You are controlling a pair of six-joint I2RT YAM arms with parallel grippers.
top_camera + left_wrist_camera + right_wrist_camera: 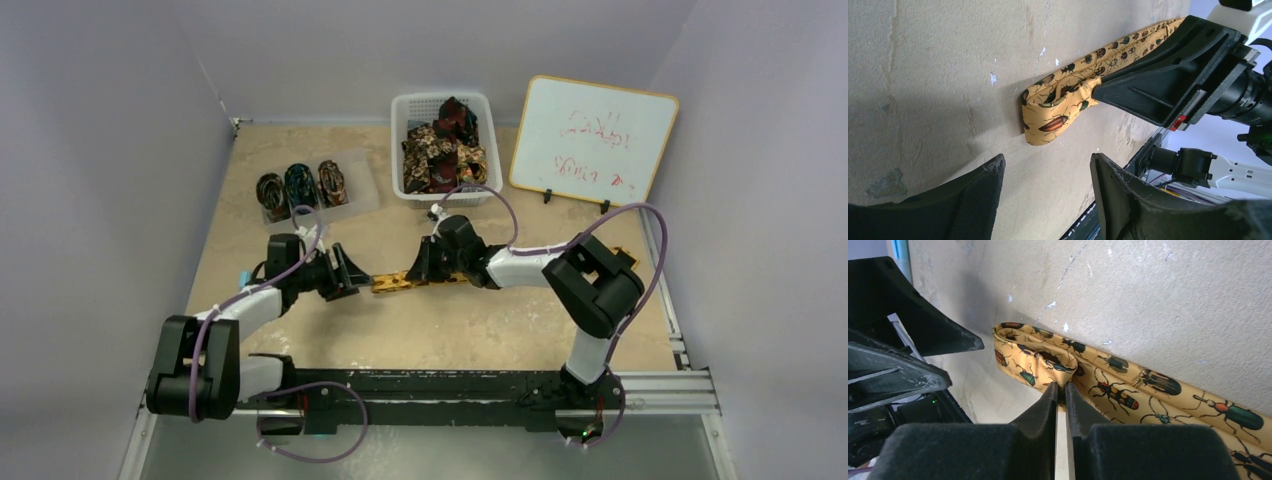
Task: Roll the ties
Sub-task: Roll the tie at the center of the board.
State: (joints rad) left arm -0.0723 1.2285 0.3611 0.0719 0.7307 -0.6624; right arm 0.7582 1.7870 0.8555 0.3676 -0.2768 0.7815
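1. Grey walls box in a beige table [450,335]. At the back there is a white basket [440,97] of loose ties [440,150], a whiteboard [592,138] with red scribble, and a clear tray [362,192] holding three rolled ties [300,185].
2. The golden-yellow tie [395,283] lies flat across mid-table. Its left end sits between your two grippers, and the rest runs right under the right arm, mostly hidden.
3. The tie is narrow with a beetle print in green, red and black. Its left end [1053,112] is doubled over into one small, loose fold that is puckered, not tight.
4. Your right gripper [1060,390] has its fingers pressed almost together, pinching a ridge of fabric right at that fold.
5. Your left gripper [1048,170] has its fingers spread with nothing between them. It sits just beside the folded tip and looks apart from it.
6. Step, as I read it: you're starting the roll on this tie. The first turn is made and no coil is built yet. Three rolls are done and the basket has plenty left, so the task looks far from finished.
7. Next move, my call:
   - Keep the pinch and turn the fold over onto the flat length.
   - Use the left gripper to steady or pin the coil so it doesn't spring open.
   - Keep the edges lined up, or the roll will cone sideways.
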